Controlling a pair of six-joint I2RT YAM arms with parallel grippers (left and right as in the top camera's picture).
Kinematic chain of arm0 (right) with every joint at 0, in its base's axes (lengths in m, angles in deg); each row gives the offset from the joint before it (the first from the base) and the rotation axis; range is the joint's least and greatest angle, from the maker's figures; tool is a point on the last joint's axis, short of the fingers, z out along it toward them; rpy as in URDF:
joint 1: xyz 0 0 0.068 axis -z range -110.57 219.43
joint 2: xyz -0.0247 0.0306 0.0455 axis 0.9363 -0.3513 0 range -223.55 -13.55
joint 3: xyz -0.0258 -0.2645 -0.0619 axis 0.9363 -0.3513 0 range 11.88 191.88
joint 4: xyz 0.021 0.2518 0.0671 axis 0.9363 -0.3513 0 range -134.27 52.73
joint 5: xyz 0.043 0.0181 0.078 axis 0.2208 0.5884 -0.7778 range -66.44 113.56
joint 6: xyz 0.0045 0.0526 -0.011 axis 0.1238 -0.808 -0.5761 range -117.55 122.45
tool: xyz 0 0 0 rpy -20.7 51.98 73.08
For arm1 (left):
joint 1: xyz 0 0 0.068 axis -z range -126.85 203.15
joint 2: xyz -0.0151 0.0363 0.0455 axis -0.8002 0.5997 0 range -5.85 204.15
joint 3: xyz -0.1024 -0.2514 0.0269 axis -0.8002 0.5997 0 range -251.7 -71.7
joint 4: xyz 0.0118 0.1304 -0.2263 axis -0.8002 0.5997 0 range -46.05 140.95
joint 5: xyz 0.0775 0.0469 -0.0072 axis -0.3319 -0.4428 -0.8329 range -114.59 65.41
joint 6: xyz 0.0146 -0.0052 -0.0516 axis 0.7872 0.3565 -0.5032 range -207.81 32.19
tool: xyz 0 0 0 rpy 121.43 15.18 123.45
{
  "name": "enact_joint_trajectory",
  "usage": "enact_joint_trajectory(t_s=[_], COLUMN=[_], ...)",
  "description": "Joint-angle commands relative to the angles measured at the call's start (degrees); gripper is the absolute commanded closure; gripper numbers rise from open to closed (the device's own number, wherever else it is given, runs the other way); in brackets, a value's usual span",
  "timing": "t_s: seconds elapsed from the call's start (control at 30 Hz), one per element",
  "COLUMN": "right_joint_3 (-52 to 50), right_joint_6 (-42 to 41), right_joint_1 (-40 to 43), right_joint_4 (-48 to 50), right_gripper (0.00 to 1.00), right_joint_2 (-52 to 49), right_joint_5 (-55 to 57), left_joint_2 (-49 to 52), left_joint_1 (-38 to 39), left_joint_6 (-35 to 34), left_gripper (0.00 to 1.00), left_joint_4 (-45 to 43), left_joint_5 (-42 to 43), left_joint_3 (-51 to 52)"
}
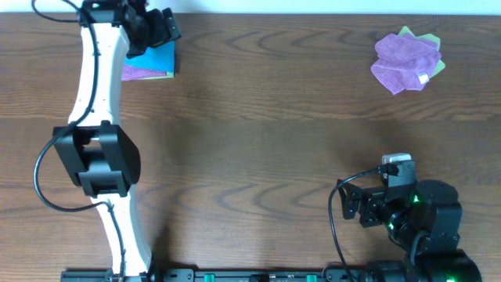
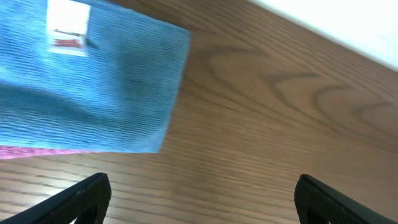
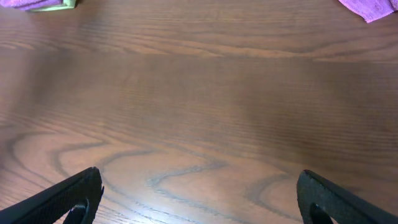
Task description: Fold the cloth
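The sky-blue cloth lies folded at the far left of the table, on top of a purple cloth. In the left wrist view the blue cloth fills the upper left, its white tag facing up. My left gripper hovers well above and beside the blue cloth, open and empty. My right gripper rests near the front right of the table, open and empty.
A crumpled purple cloth lies on a light green cloth at the far right. A pink-purple edge shows under the blue cloth. The table's far edge meets a white wall.
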State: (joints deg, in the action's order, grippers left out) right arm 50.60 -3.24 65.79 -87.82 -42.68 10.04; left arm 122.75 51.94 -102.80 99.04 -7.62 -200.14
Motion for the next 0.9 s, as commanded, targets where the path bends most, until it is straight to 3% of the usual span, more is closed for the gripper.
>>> enact_joint_trajectory(t_s=[0.0,0.07,0.47,0.87], right_joint_3=[-0.20,-0.17,-0.17,-0.17], right_joint_6=[-0.68,-0.68,-0.70,-0.68], right_joint_1=[0.35,0.35,0.35,0.35], right_joint_4=[-0.07,-0.07,-0.07,-0.07], right_gripper=[0.01,0.01,0.01,0.01], right_joint_2=[0.24,0.24,0.24,0.24], right_joint_5=[0.00,-0.02,-0.02,0.00], left_joint_2=[0.81,0.81,0.70,-6.29], left_joint_1=[-0.24,-0.26,-0.37,-0.46], left_joint_6=[-5.22,-9.16,-6.99,-1.05], left_gripper=[0.05,0.04,0.05,0.05], left_joint_4=[0.31,-0.02,6.32,9.20], left_joint_5=[4.20,5.64,11.04,2.60], left_joint_3=[-1.97,-1.97,-1.97,-1.77])
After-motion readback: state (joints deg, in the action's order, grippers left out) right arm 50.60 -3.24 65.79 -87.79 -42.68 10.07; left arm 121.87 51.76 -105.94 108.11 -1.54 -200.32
